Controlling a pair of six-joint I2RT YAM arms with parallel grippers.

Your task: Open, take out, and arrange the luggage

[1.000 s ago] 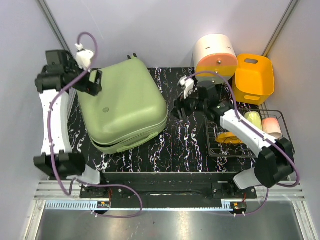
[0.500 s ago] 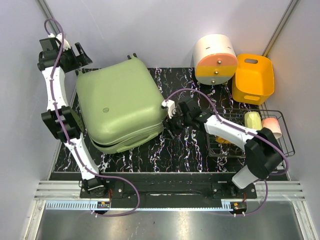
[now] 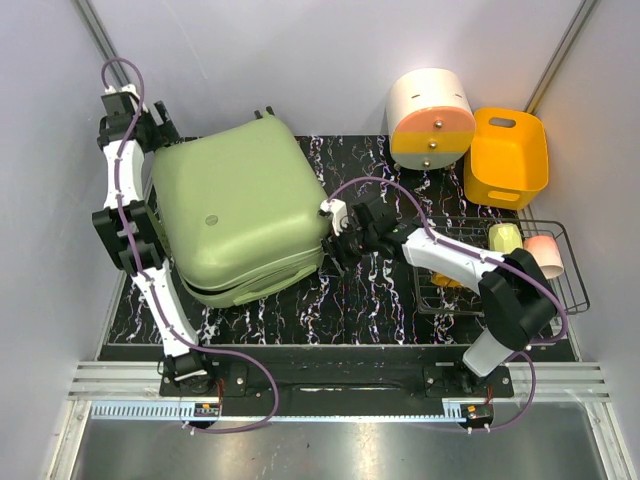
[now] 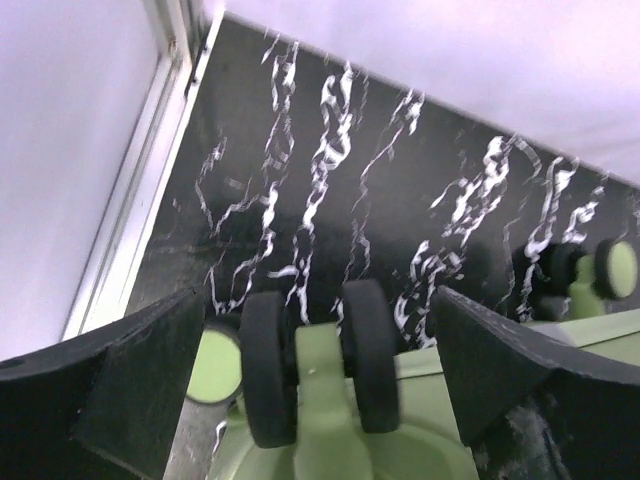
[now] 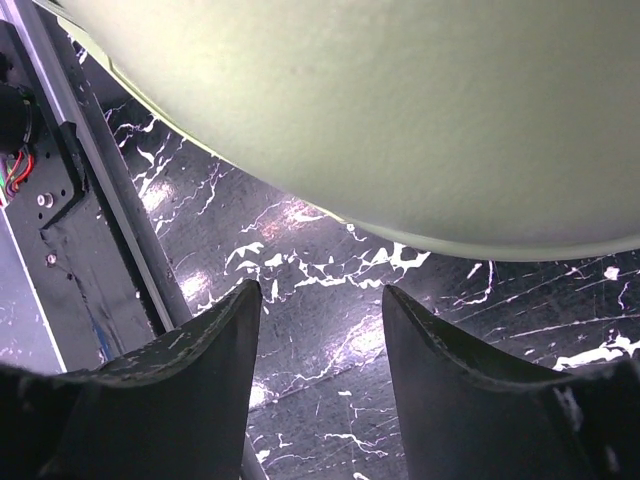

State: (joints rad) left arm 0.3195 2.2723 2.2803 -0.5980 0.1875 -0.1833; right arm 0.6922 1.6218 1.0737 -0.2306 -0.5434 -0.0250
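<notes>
Top external view: the large pale green hard plastic suitcase [image 3: 245,215] lies flat and shut on the left half of the black table with white marble streaks [image 3: 370,290], close to its far left corner. A second ago the left gripper [image 3: 152,125] sat over the top of the case's far left corner. Now that arm has reached out and down, and the gripper is out past the corner, by the far left corner of the table, spread wide. The right gripper [image 3: 338,240] was near the middle of the table a second ago. Now it has come across and is just beside the right side of the case. The case itself has hardly moved and its lid is down.

Left wrist view: the two black fingers [image 4: 130,380] stand far apart. A black double wheel [image 4: 315,365] of the case sits between them. I cannot tell if they touch it, and they do not pinch it.

Right wrist view: the fingers [image 5: 190,370] have come a bit closer together, but there is a gap, and only table shows in it. The green shell fills the top of the picture, just above the fingers. This gripper holds nothing.

I think both arms have just moved in to the case, one at each side, to get ready to turn it on the table. The opening has not begun yet, so almost all of the job is left.
</notes>
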